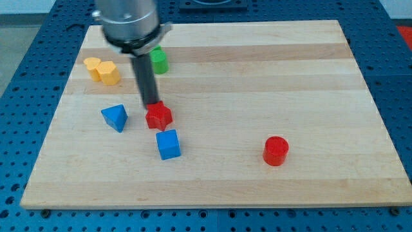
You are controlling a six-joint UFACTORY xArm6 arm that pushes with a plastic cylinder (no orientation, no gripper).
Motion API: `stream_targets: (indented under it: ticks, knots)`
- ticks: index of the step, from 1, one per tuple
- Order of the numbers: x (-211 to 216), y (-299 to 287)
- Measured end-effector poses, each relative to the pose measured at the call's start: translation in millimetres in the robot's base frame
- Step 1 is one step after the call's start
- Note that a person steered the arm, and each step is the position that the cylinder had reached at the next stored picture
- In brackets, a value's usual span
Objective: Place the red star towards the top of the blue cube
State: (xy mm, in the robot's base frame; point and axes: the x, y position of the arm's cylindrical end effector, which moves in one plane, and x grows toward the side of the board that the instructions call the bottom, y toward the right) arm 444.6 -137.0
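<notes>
The red star lies on the wooden board left of centre. The blue cube sits just below it, slightly to the right, with a small gap between them. My tip is at the star's upper left edge and appears to touch it. The dark rod rises from there toward the view's top.
A blue triangular block lies left of the star. A yellow block sits at upper left. A green block is partly behind the rod. A red cylinder stands at lower right. The board's edge runs along the bottom.
</notes>
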Motion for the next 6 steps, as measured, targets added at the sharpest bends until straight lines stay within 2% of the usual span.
stream_targets:
  ticks: [2, 3, 4, 5, 6]
  knots:
    - [8, 13]
    - [2, 72]
    - [4, 58]
    - [4, -3]
    - [19, -26]
